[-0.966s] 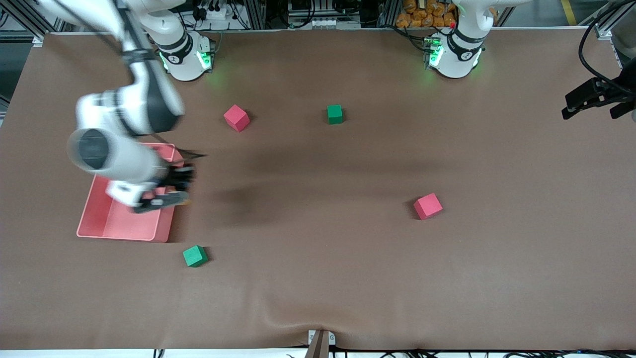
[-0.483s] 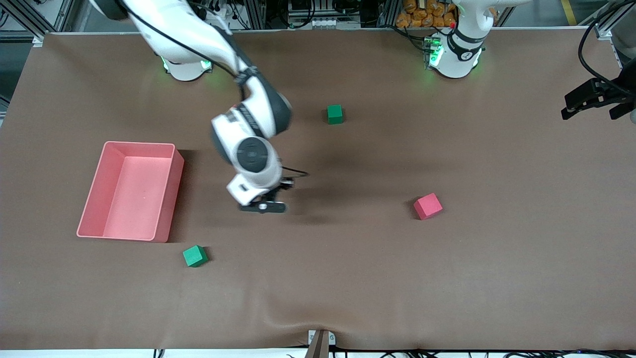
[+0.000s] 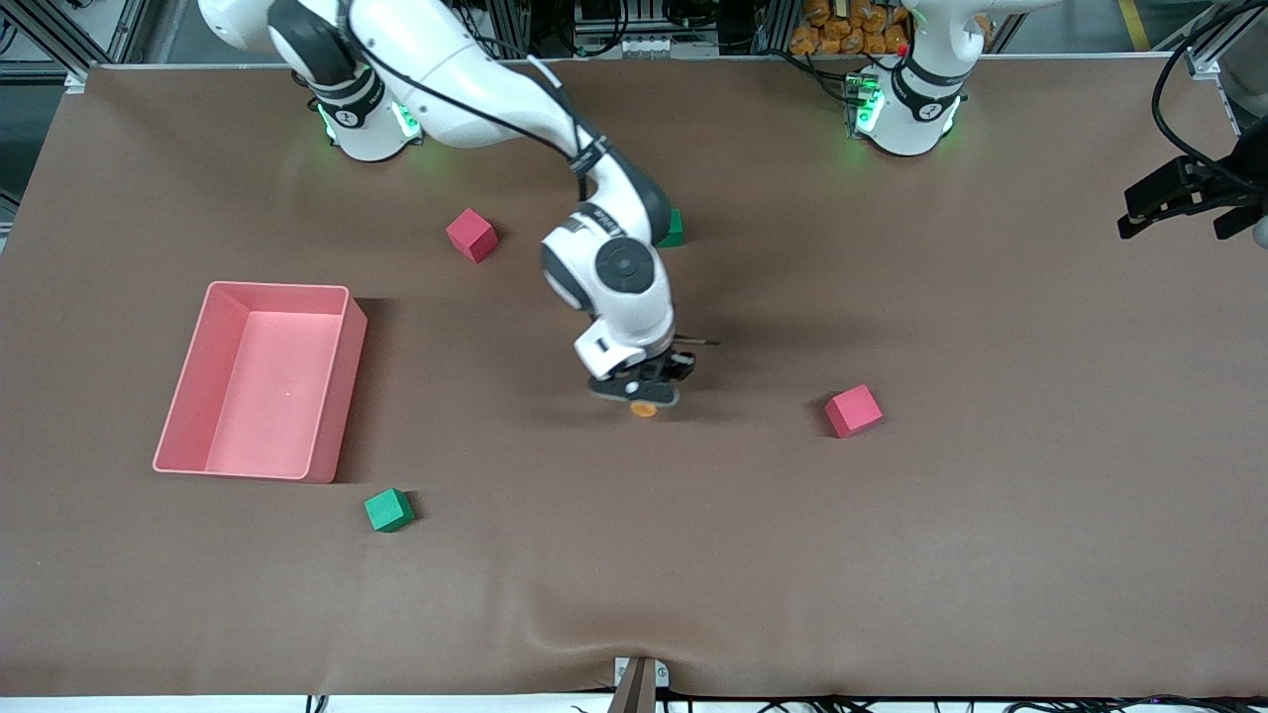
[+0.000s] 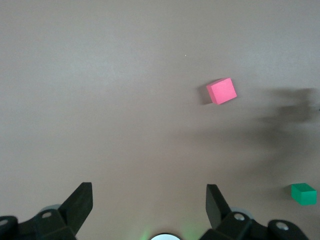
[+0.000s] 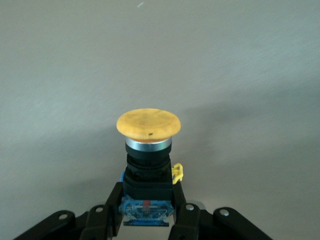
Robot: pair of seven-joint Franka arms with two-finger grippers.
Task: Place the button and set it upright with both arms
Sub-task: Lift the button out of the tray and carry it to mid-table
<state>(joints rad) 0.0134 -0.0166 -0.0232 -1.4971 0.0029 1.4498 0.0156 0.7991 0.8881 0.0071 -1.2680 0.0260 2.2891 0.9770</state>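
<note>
My right gripper (image 3: pixel 639 393) is shut on the button (image 3: pixel 644 408) and holds it low over the middle of the table. In the right wrist view the fingers (image 5: pixel 107 217) clamp the button's black and blue body (image 5: pixel 148 187), and the round orange cap points away from the gripper (image 5: pixel 148 212). I cannot tell whether the button touches the table. My left gripper (image 3: pixel 1179 223) waits raised at the left arm's end of the table. It is open and empty in the left wrist view (image 4: pixel 149 200).
A pink bin (image 3: pixel 342 396) stands toward the right arm's end. A green cube (image 3: pixel 388 510) lies nearer the camera than the bin. A pink cube (image 3: pixel 472 235) and a partly hidden green cube (image 3: pixel 676 230) lie near the bases. Another pink cube (image 3: pixel 853 410) lies beside the button.
My right arm has swung from over the pink bin to the middle of the table, carrying the button. The left arm has not moved.
</note>
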